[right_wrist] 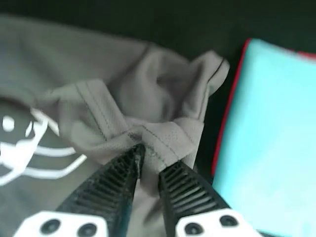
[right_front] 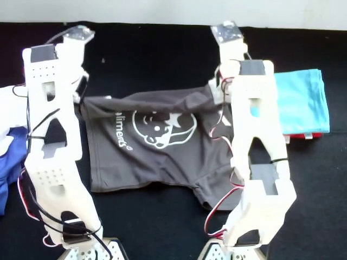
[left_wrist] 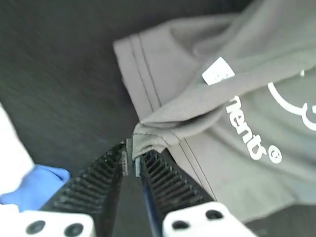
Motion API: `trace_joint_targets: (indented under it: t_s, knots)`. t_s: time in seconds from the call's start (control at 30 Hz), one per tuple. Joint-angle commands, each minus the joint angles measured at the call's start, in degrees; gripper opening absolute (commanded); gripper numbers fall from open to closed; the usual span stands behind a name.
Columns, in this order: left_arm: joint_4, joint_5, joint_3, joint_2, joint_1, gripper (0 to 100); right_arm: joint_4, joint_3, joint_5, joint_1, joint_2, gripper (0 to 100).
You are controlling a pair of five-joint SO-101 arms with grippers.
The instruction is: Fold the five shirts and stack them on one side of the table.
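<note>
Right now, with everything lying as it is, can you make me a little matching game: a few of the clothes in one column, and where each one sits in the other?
Things:
1. grey shirt
2. light blue shirt
3. red shirt
4. dark blue cloth

Places:
A. at the left edge of the table
B. folded, on top, at the right
C. underneath another, just an edge peeking out
D. spread out in the middle

Pairs: 1-D, 2-B, 3-C, 4-A

Grey shirt [right_front: 162, 157]: soft matt cloth, stitched hems. Left pincer [left_wrist: 131, 157]: black ribbed plastic, matt. Worktop [right_front: 162, 49]: dark, matt, cloth-like.
</note>
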Motion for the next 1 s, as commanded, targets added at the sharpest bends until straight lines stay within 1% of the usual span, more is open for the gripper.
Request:
trace_joint_targets:
  t_s: [0.0, 0.1, 0.17, 0.27, 0.37, 0.5, 0.57, 0.7, 0.83, 0.97]
  knots:
    - [4.9, -0.5, -2.2, -0.3, 0.7, 1, 5.5, -2.9, -0.2, 0.4, -0.7, 0.5]
    - [8.2, -0.5, -2.3, -0.5, 0.7, 1, 9.7, -2.9, -0.4, 0.6, -1.5, 0.5]
    - [8.7, -0.5, -1.8, -1.6, 0.2, 1, 12.9, -1.8, -0.5, 0.5, -3.8, 0.5]
    - [8.7, -2.2, 3.1, -5.8, -0.5, 1, 14.4, 4.4, -0.5, 0.7, -10.2, 0.5]
    - [8.6, -5.0, 13.6, -12.2, -0.5, 1, 10.9, 17.0, -0.2, 2.1, -18.9, 0.5]
    - [8.2, -7.6, 28.4, -19.2, -0.9, 1, 2.8, 37.8, 0.0, 3.8, -31.2, 0.5]
    - [6.7, -8.4, 34.5, -22.5, -0.9, 1, 0.3, 45.7, 1.4, 5.1, -37.2, 0.5]
    - [4.0, -8.4, 44.8, -29.3, -0.7, 1, 0.8, 55.0, 5.0, 7.3, -47.5, 0.5]
    - [-0.8, -8.4, 53.9, -34.6, -0.2, 1, 0.7, 61.1, 9.1, 10.5, -54.2, 0.5]
    - [-5.9, -8.4, 63.3, -36.8, 1.7, 1, 0.7, 64.7, 12.2, 12.9, -57.2, 0.5]
